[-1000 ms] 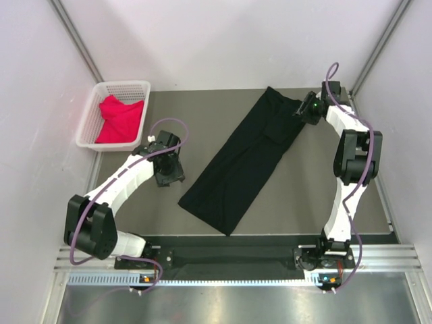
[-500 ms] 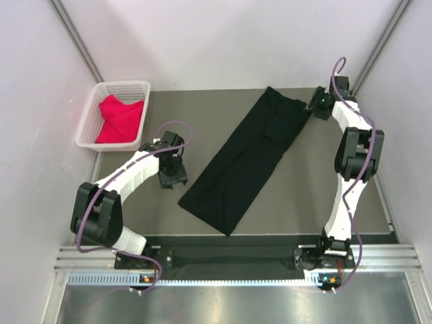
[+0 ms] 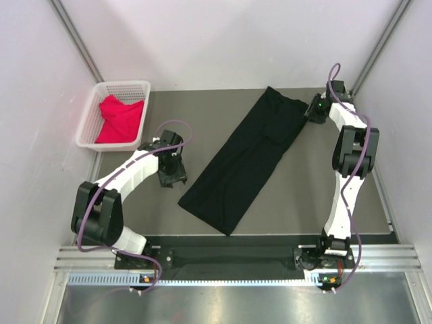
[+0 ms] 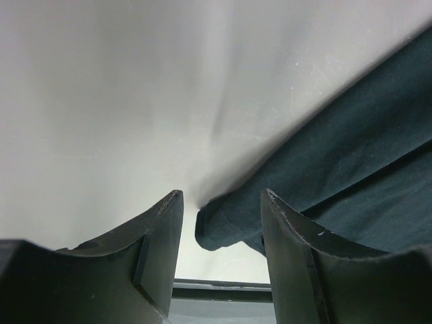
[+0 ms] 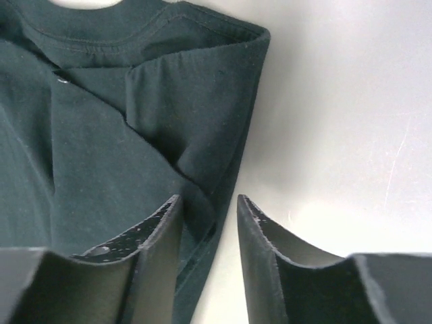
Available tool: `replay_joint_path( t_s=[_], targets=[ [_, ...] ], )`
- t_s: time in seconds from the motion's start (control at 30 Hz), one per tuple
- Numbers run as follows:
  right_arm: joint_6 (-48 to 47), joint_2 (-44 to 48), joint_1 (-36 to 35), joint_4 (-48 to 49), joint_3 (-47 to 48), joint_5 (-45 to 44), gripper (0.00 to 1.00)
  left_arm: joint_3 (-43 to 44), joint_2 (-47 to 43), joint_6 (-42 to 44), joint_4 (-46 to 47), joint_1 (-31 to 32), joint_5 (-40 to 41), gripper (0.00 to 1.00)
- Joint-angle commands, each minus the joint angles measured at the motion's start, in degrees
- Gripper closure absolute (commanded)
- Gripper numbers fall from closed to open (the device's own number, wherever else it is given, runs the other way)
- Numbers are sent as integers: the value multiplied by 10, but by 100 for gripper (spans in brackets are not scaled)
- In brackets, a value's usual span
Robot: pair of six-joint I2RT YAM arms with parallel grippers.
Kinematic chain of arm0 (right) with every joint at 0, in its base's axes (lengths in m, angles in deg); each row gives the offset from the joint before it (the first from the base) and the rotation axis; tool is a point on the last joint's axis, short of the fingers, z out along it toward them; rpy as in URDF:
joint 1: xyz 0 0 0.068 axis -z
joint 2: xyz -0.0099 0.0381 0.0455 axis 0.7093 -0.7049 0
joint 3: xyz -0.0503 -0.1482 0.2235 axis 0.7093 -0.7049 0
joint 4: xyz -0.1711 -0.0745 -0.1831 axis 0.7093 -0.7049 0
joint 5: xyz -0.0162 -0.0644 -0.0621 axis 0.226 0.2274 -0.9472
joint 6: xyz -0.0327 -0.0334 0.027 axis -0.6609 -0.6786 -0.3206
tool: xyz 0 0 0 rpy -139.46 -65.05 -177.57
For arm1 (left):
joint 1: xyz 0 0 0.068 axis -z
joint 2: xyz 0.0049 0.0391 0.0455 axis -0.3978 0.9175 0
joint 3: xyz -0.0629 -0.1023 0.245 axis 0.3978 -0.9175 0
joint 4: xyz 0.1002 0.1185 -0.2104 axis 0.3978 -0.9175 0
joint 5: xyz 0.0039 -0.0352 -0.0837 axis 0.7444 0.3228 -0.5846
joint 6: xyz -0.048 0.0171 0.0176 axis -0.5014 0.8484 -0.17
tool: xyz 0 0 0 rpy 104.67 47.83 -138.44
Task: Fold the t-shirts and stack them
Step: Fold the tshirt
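Framing black t-shirt (image 4: 351,162) corner, left jaws apart | right jaws apart; shoulder edge between them

My two arms, both jaws parted.
Left gripper (image 3: 173,177) low, just beside the black t-shirt (image 3: 243,158) near-left corner; right gripper (image 3: 311,112), arm stretched out, at its far-right corner.

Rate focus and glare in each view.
Top view: even light, everything sharp, the black shirt clearly outlined. Left wrist: table washed out white, the shirt's upper edge blurred. Right wrist: collar stitching crisp, bare table glaring bright.
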Motion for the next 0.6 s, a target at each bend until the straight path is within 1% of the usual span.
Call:
replay_joint_path(
  t_s=[0.0, 0.1, 0.13, 0.23, 0.3, 0.33, 0.4, 0.57],
  targets=[
    [-8, 10, 0, 16, 34, 5, 63, 16, 3, 4, 18, -5, -5, 46],
    [-9, 17, -1, 14, 31, 6, 66, 14, 4, 4, 23, -6, -11, 45],
    [-9, 17, -2, 9, 32, 7, 69, 14, 5, 4, 24, -6, -12, 45],
    [-13, 23, -4, 8, 31, 6, 70, 14, 5, 3, 25, -6, -14, 46],
    [-14, 24, -6, 8, 31, 6, 76, 12, 5, 3, 25, -6, -17, 46],
    [-15, 24, -7, 6, 32, 7, 83, 10, 2, 3, 26, -6, -16, 46],
    [-18, 29, -11, 4, 38, 6, 89, 9, 0, 2, 26, -6, -17, 46],
    [-25, 43, -27, -3, 52, -7, 92, 3, -3, 0, 29, -6, -19, 46]
  ],
)
